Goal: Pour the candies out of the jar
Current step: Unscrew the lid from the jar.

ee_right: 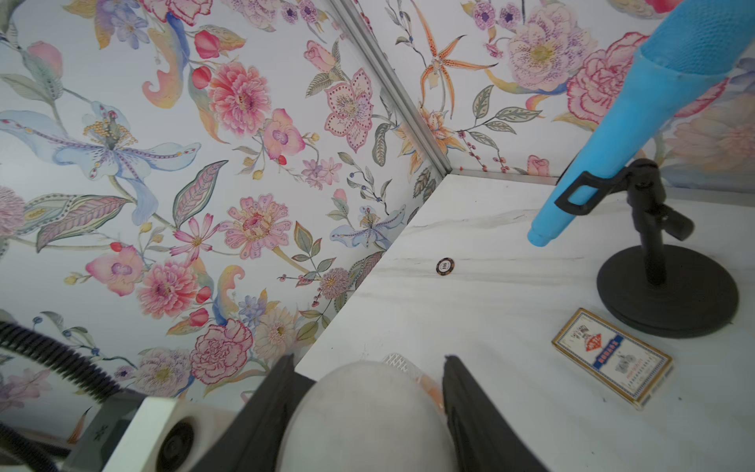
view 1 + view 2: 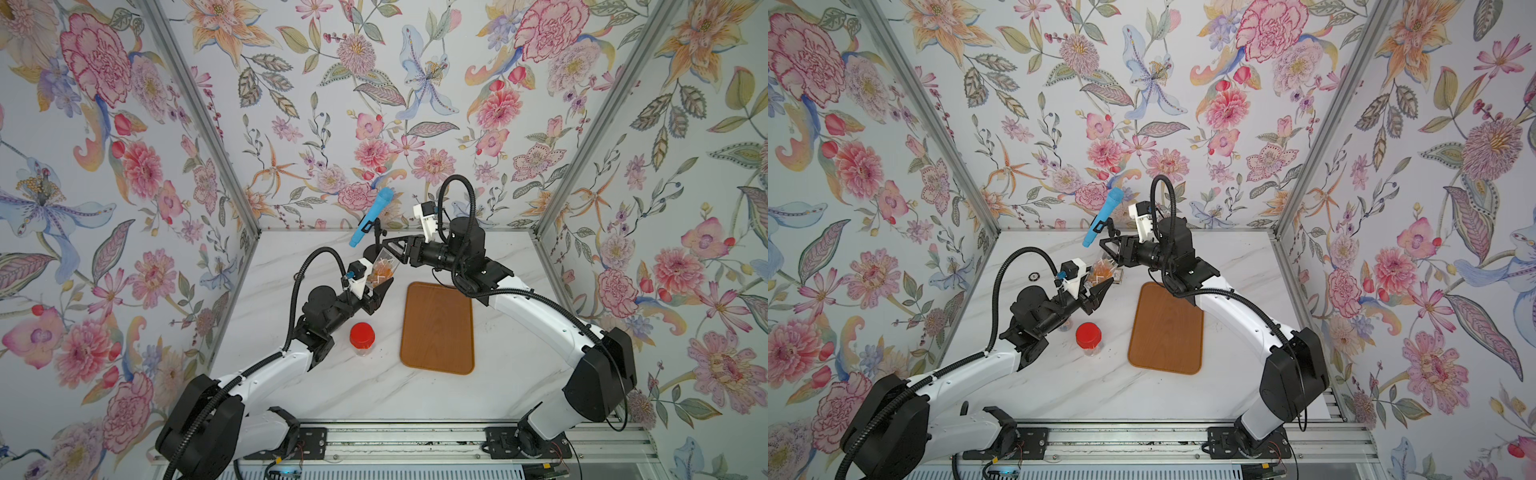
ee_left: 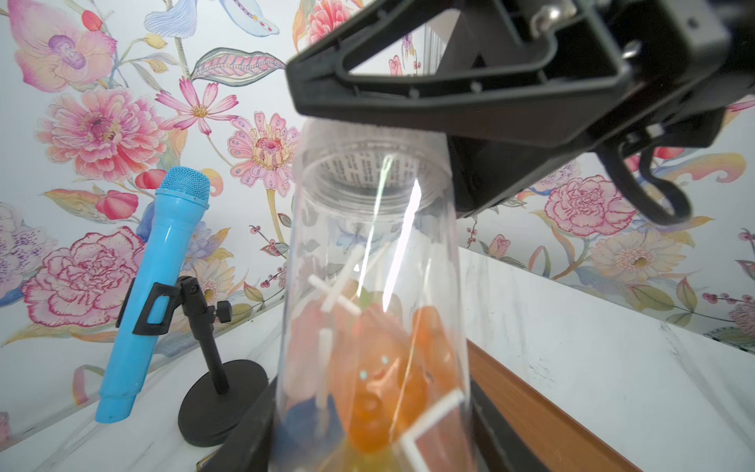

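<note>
- In both top views I see the left gripper (image 2: 380, 286) clenched on the base end of the clear jar (image 2: 384, 268). It holds the jar tilted, up off the table (image 2: 498, 374), just beyond the far corner of the wooden tray (image 2: 438, 332). I judge it sits there so the contents can be tipped onto the tray. The right gripper (image 2: 392, 251) meets the jar's upper end from the opposite side, a two-armed hold that suits unscrewing. A second jar with a red lid (image 2: 362, 338) stands on the table beside the left arm, apart from this.
- From the left wrist, the candies (image 3: 380, 388), orange heads on pale sticks, lie heaped at the jar's low end, nearest my left jaws. None is outside the jar. One black finger of the right gripper crosses the mouth end. A blue microphone (image 3: 155, 286) on its stand is just behind.
- From the right wrist, a whitish round cap (image 1: 367, 408) fills the gap between the two black fingers (image 1: 265, 412), which sit against both its sides, so I read the right jaws as grasping the cap. With the cap on, pouring cannot begin, so I judge opening to be the step in hand. A card box (image 1: 613, 359) and a chip (image 1: 445, 266) lie beyond, out of the way.
</note>
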